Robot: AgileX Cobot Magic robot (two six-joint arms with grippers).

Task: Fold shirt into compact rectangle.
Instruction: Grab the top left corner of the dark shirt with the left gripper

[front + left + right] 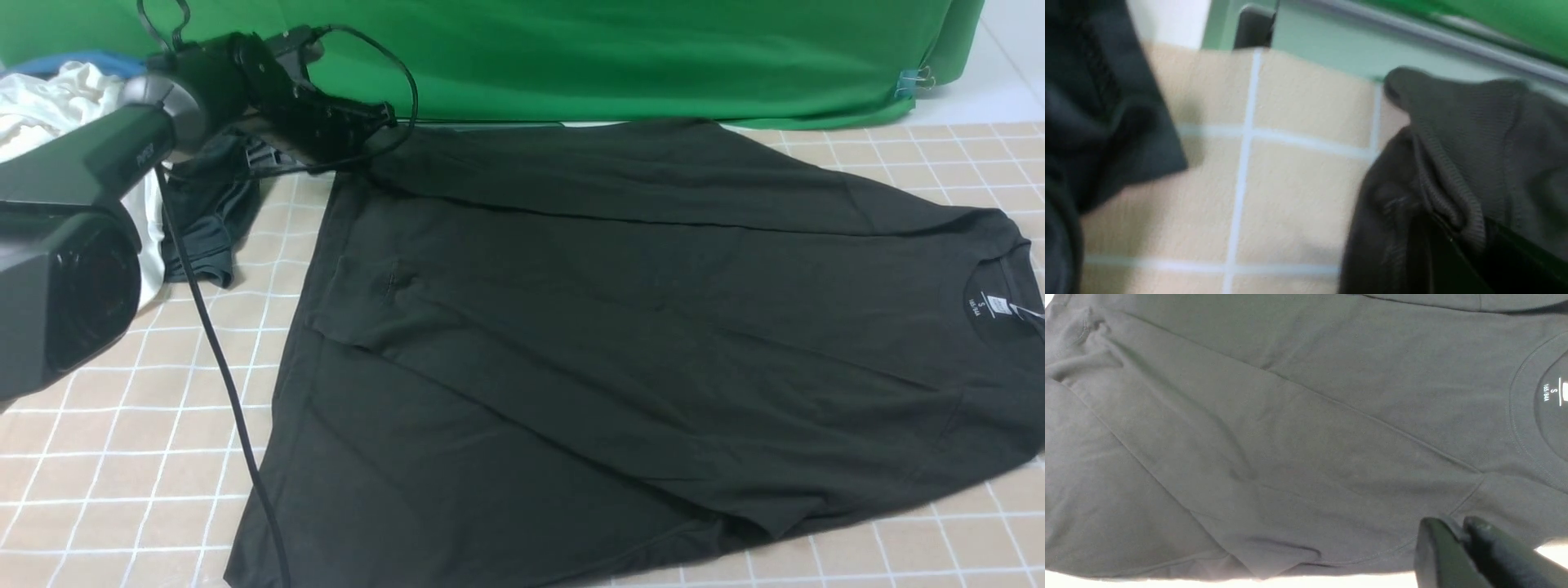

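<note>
the black t-shirt (620, 327) is spread on the checked tablecloth (98, 474), collar toward the right, with its far side folded over. its far-left hem corner is pinched by the left gripper (367, 122). the right gripper (1457, 533) is seen pressed together and empty, above the shirt's near edge by a sleeve seam.

The shirt (620, 343) lies spread on the table (122, 457), a smaller garment (208, 220) beside its far left corner.
</note>
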